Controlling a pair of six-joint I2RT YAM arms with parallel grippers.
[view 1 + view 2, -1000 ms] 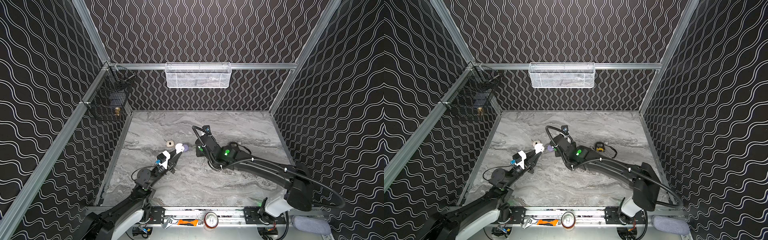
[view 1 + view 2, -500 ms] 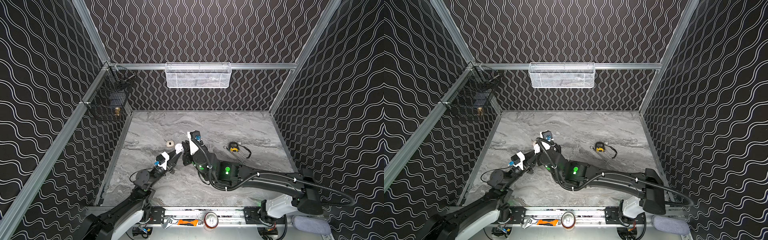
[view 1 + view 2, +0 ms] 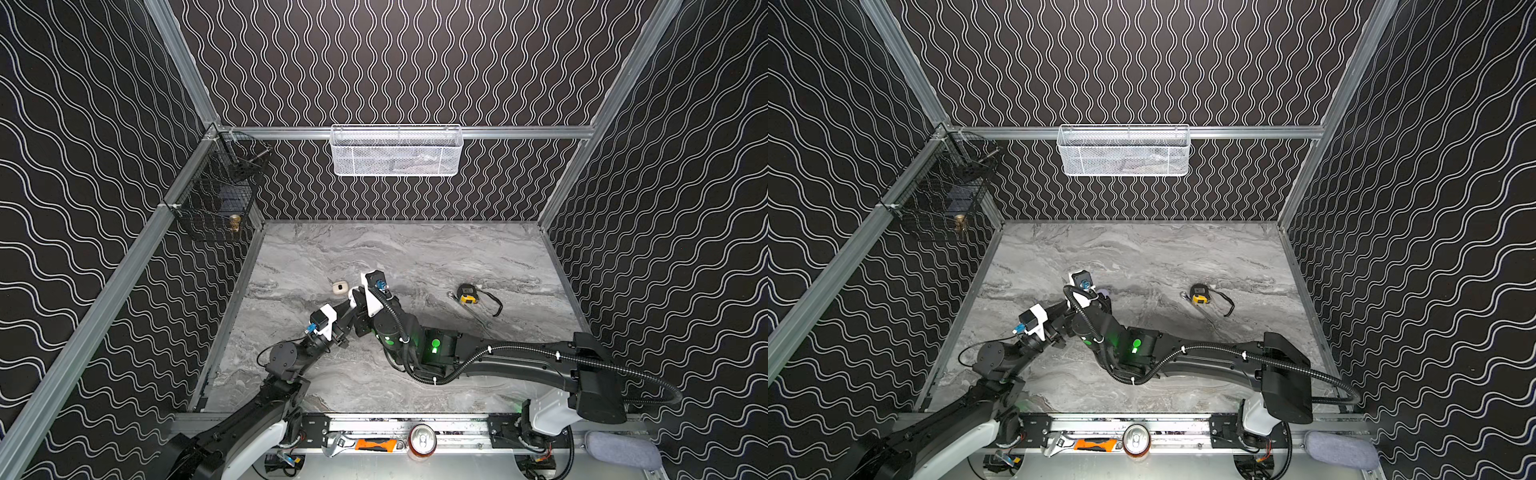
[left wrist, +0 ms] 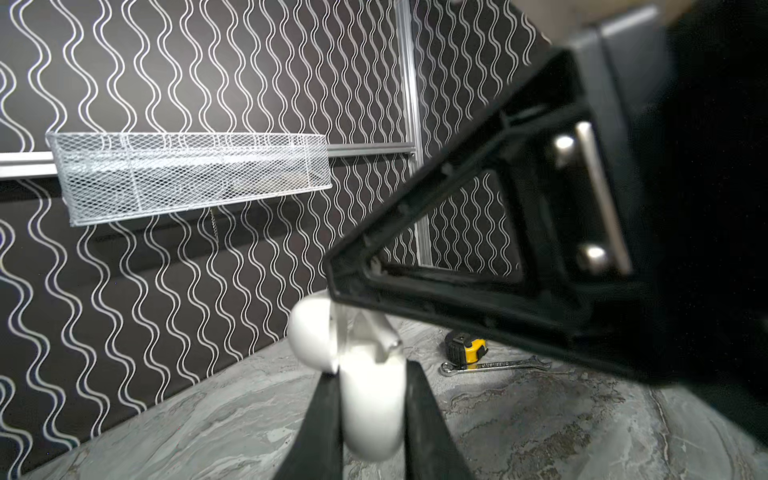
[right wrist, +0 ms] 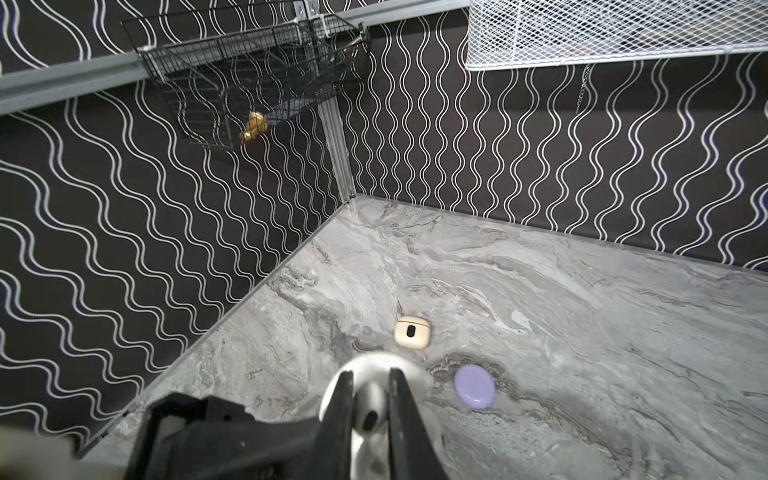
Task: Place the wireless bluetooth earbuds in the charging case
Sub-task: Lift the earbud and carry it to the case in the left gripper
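The right gripper (image 5: 370, 374), low centre of its wrist view, pinches a white earbud (image 5: 368, 417) at the open white case (image 4: 374, 415) clamped in the left gripper (image 4: 370, 370). If slightly misaligned, the earbud could jam or drop onto the counter (image 5: 540, 332).

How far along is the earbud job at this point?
Done: white case open, clamped in the left end effector. In hand: right end effector pinches a white earbud over it, apparently not yet seated. Left: seat it; cream case and lilac case lie shut nearby.
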